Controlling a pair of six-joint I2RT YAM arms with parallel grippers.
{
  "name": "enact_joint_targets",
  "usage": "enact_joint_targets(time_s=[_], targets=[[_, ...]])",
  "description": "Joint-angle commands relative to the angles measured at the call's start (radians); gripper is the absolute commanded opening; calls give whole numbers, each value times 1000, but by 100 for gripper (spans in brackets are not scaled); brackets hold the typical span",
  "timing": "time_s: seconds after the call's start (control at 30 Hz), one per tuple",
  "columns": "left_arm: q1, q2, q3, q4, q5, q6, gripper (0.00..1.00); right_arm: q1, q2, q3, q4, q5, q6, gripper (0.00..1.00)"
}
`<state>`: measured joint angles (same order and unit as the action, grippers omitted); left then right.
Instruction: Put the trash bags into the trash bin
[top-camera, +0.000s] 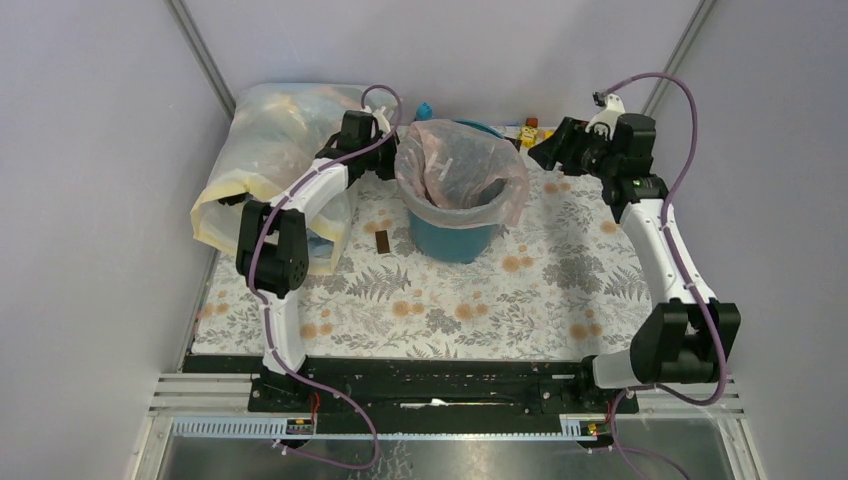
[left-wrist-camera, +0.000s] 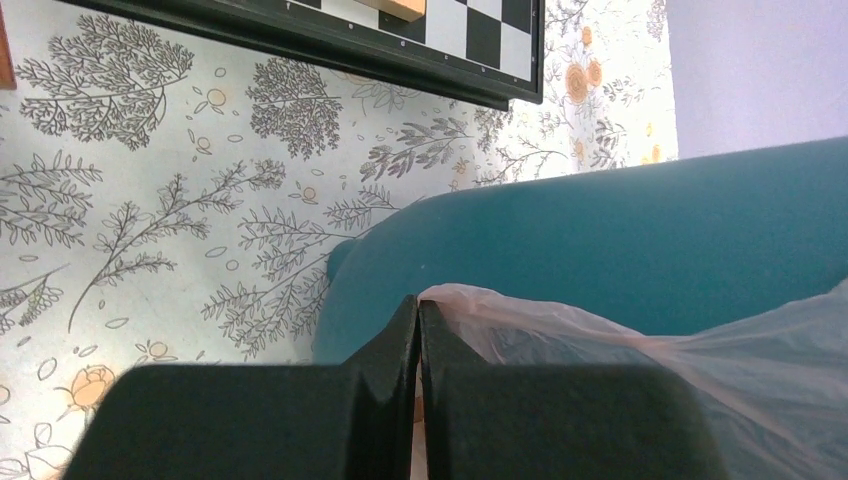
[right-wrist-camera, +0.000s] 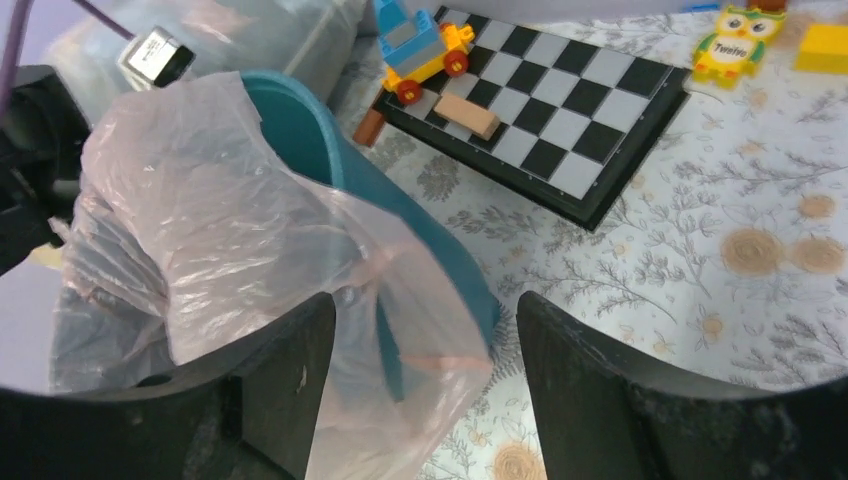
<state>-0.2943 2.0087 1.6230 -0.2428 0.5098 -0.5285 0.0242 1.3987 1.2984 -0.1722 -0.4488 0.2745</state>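
On the fern-printed surface (top-camera: 560, 300), a thin, translucent pale-pink plastic bag (top-camera: 460, 170) lines the round teal-blue plastic bucket (top-camera: 455, 240). Left hand (left-wrist-camera: 418, 305), pressed together, pinches its film at ten o'clock; right hand (right-wrist-camera: 425, 300) hangs spread at two. Light, limp, probably slippery: grip bunched rim folds.

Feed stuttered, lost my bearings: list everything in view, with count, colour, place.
trash bag: one, translucent pale pink, in the bin's mouth, draped over its rim
trash bin: one, teal-blue, back centre
sack: one, cloudy yellowish-white, back left
chessboard: one, black and white, behind the bin
toy vehicle: one, blue and yellow, on the chessboard
wooden block: one, tan, on the chessboard
owl toy: one, yellow, beside the chessboard
brick: one, yellow, beside the owl
small piece: one, brown, left of the bin
tablecloth: one, floral, under everything
left gripper: black, shut on the bag's edge
right gripper: black, open, right of the bin
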Motion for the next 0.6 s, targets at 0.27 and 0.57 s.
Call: enact_joint_targets(time_s=[0.27, 0.57], targets=[[-8, 88, 146, -57, 3, 30, 0, -79, 233, 13, 798, -714, 411, 74], [-18, 121, 192, -69, 25, 17, 0, 29, 317, 292, 48, -614, -102, 70]])
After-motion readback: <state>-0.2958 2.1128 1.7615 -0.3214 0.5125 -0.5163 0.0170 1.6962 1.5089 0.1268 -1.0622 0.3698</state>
